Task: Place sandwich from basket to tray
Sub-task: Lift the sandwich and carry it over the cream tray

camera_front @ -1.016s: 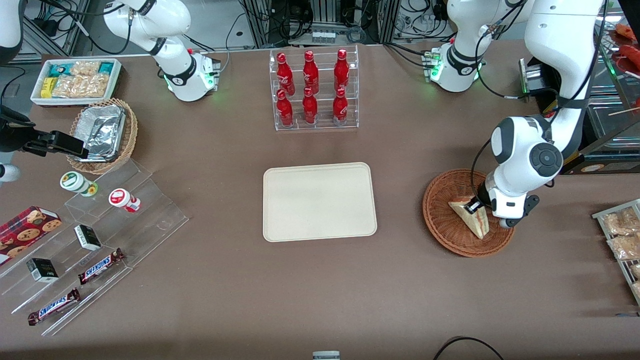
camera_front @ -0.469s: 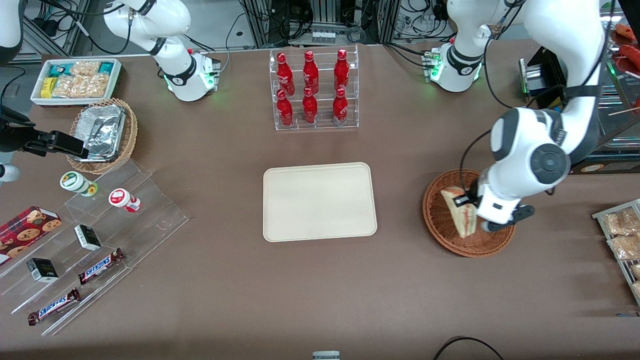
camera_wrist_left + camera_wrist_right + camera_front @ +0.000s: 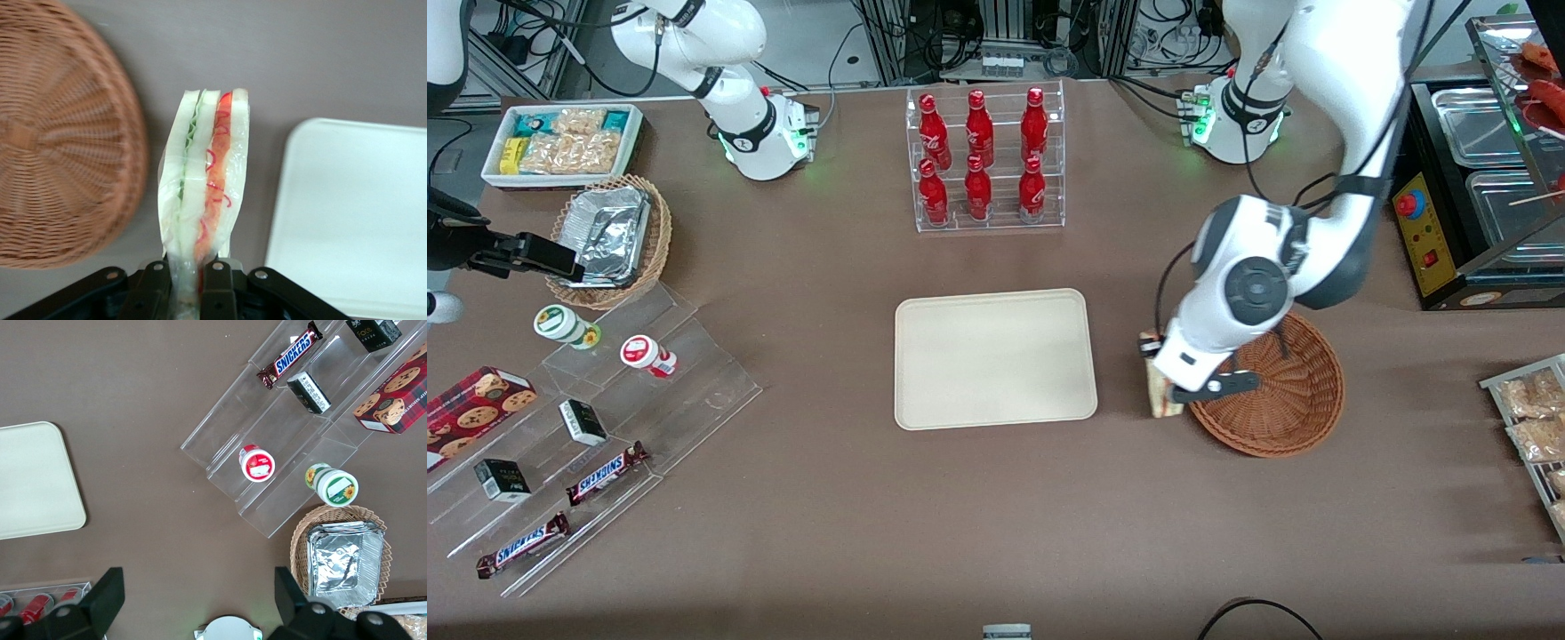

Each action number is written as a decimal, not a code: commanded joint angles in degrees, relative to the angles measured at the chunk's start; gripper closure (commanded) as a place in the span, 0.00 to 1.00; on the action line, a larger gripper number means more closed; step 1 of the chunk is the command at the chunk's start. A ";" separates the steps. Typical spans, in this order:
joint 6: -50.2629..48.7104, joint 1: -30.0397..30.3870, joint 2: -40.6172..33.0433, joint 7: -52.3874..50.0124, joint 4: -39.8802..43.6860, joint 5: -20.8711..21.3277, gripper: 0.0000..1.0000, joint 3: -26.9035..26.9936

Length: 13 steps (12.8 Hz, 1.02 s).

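Observation:
My gripper is shut on the sandwich, a clear-wrapped wedge with red, green and white filling layers on its edge. It hangs in the air over bare table between the reddish-brown wicker basket and the cream tray. The arm's wrist hides most of the sandwich in the front view. Nothing lies in the basket or on the tray.
A clear rack of red bottles stands farther from the front camera than the tray. Toward the parked arm's end are a lighter basket with foil containers, a white bin of snacks and acrylic steps with candy bars. Packaged snacks lie at the working arm's end.
The gripper lifted the sandwich out of the basket and carried it sideways past the basket's rim toward the tray. The basket now shows bare.

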 commanded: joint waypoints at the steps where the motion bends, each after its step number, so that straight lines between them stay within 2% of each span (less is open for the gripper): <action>1: -1.26 -4.39 3.57 -4.07 6.00 0.15 1.00 0.64; 4: -1.26 -10.27 8.22 -10.48 11.96 -2.22 1.00 0.64; 8: -0.74 -17.13 14.99 -19.63 19.09 -2.22 1.00 0.64; 13: -0.65 -20.66 22.91 -25.97 27.63 -1.96 1.00 0.72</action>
